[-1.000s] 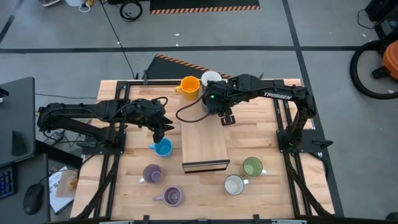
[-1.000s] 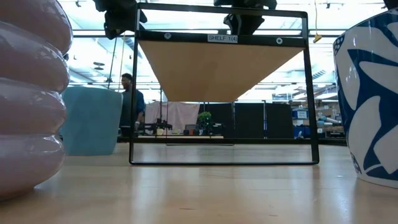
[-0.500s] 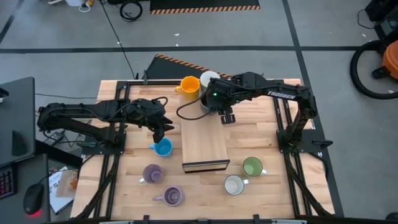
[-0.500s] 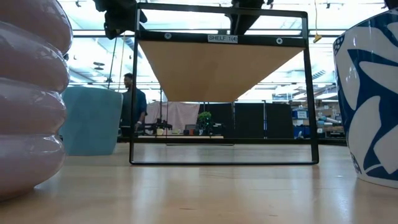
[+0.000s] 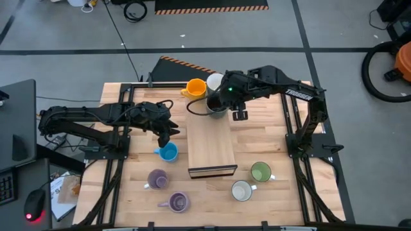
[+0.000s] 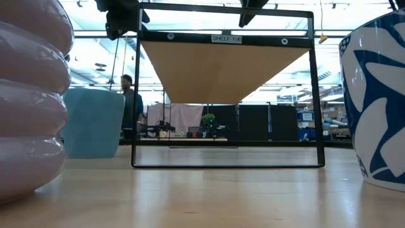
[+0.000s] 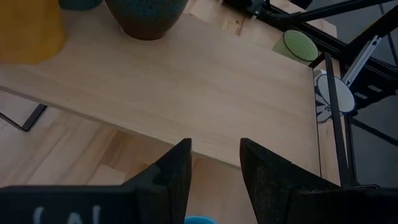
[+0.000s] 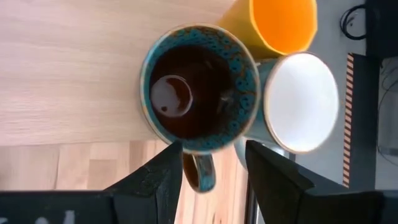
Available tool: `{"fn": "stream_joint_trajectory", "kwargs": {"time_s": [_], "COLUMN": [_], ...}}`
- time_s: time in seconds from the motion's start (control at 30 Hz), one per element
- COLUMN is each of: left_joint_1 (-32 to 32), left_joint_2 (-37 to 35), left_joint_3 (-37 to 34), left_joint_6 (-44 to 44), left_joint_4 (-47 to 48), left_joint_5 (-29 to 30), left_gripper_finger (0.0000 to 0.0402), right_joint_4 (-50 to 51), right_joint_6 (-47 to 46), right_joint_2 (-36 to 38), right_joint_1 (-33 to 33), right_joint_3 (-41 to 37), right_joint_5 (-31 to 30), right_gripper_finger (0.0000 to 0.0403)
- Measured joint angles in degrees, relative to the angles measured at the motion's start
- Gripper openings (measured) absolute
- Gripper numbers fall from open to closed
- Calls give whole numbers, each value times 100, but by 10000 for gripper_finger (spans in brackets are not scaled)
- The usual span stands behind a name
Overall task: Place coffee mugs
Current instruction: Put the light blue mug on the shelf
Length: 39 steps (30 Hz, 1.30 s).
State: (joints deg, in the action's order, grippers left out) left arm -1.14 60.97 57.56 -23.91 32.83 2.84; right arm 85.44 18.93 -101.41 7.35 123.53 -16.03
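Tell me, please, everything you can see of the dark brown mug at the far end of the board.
The dark brown mug looks like glazed ceramic, with a dark inside, a speckled teal rim and a loop handle. It stands upright and looks empty, on the far end of the wooden board. The orange mug and the white-lined mug crowd close against it. The right gripper hovers above it with its fingers open, astride the handle, not clearly touching it.

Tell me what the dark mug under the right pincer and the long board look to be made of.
Dark mug: apparently glazed ceramic; its glossy brown inside reflects a light spot, and its rim is speckled teal. Board: likely wood, pale and matte, with visible grain lines. The open right pincer hovers over the mug's handle.
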Motion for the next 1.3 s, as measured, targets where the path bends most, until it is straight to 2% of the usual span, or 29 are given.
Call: {"fn": "stream_joint_trajectory", "kwargs": {"time_s": [0.1, 0.27, 0.37, 0.53, 0.8, 1.07, 1.3], "left_joint_1": [65, 270, 514, 919, 1479, 1970, 2177], "left_joint_2": [0, 0, 69, 309, 1005, 1605, 1944], "left_joint_3": [0, 0, 0, 0, 0, 0, -84], "left_joint_6": [-117, -422, -553, -699, -606, -539, -282], "left_joint_4": [15, 510, 1068, 1719, 1706, 1666, 1367], "left_joint_5": [-255, -1227, -1302, -876, -182, 220, 250], "left_gripper_finger": [141, 141, 141, 141, 141, 141, 141], "right_joint_4": [187, 454, 455, 458, 431, 427, 415], "right_joint_6": [-133, -278, -413, -625, -772, -872, -881], "right_joint_2": [0, 1, 15, 31, 31, 31, 31], "right_joint_1": [1, -47, -105, -184, -247, -249, -308], "right_joint_3": [233, 565, 614, 622, 622, 622, 622], "right_joint_5": [-25, -46, -44, -44, -44, -42, 69], "right_gripper_finger": [181, 181, 181, 181, 181, 181, 181]}}
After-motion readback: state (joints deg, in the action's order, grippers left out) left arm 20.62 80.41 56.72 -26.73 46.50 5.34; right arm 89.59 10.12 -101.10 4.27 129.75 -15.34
